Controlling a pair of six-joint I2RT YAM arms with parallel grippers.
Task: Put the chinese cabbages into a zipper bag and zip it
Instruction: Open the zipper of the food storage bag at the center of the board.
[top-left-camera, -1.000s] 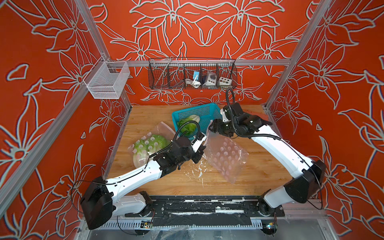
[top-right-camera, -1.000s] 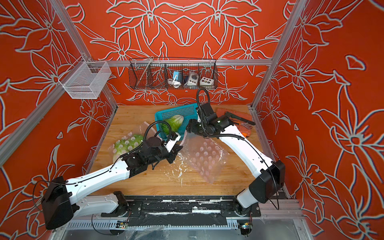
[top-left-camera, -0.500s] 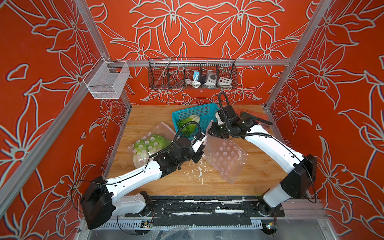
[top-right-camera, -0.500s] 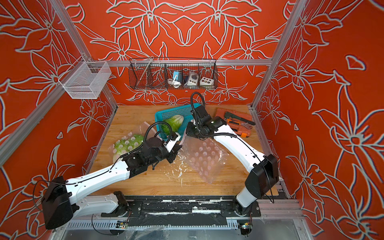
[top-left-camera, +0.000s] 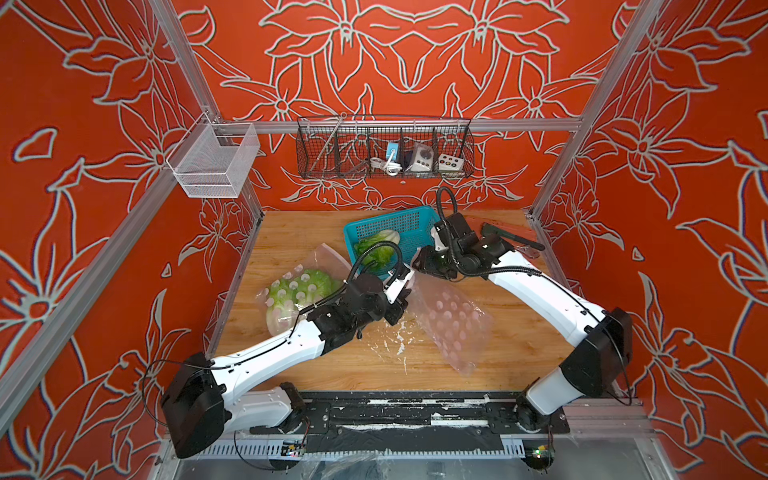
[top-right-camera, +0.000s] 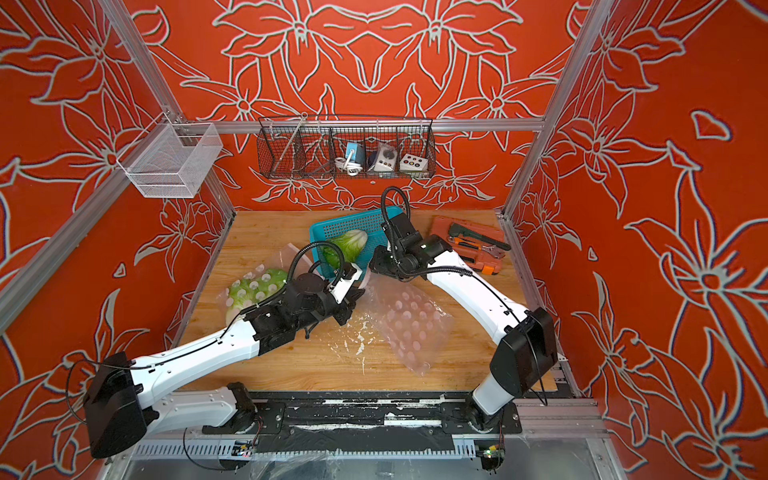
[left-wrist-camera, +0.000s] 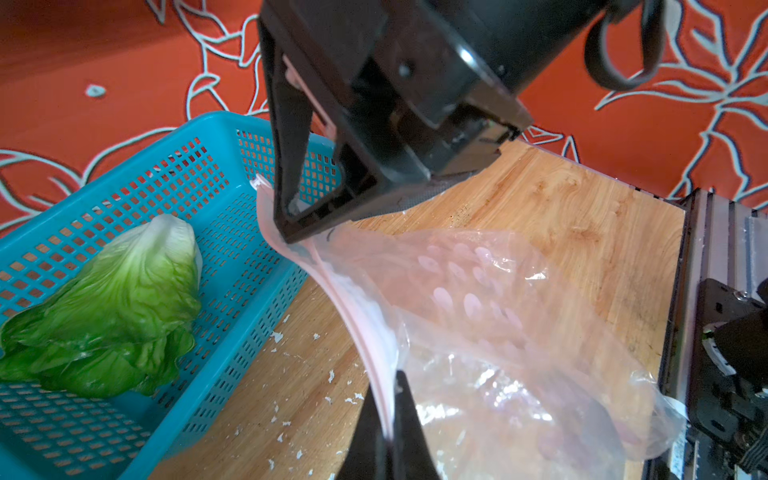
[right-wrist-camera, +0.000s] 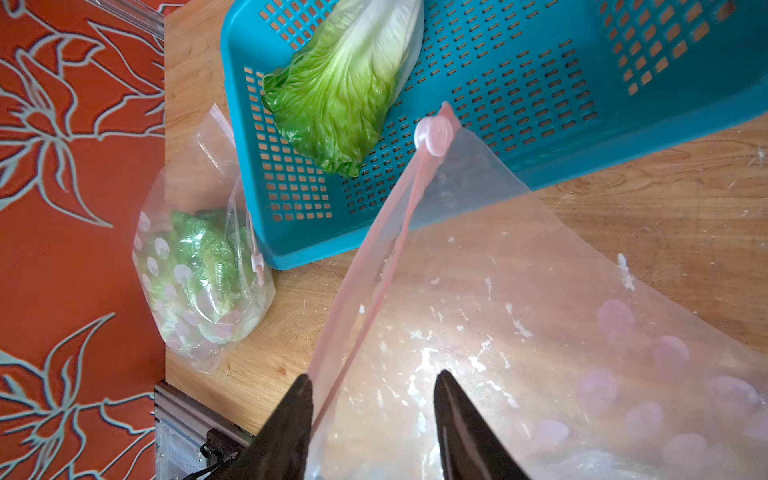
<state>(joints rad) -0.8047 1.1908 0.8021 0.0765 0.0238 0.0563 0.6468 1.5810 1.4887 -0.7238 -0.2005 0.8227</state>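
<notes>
A clear pink-dotted zipper bag (top-left-camera: 449, 320) (top-right-camera: 409, 322) lies mid-table, its pink zip edge lifted. My left gripper (top-left-camera: 405, 286) (left-wrist-camera: 392, 382) is shut on that zip edge. My right gripper (top-left-camera: 417, 264) (right-wrist-camera: 374, 378) is open at the same edge further along, with the pink strip running just inside one finger. The zip slider (right-wrist-camera: 434, 131) sits at the strip's far end. One chinese cabbage (top-left-camera: 376, 247) (right-wrist-camera: 345, 87) lies in the teal basket (top-left-camera: 399, 224) (left-wrist-camera: 199, 158). Further cabbages (top-left-camera: 299, 291) (right-wrist-camera: 199, 270) are inside a second dotted bag at the left.
An orange tool tray (top-right-camera: 469, 245) with pliers and wrenches sits at the back right. A black wire rack (top-left-camera: 384, 149) and a white mesh bin (top-left-camera: 212, 166) hang on the walls. White flecks litter the board (top-left-camera: 390, 345) between the arms.
My right gripper has shifted a little to the left along the bag's top edge and its jaws have moved. The left gripper has kept its hold and stayed put.
</notes>
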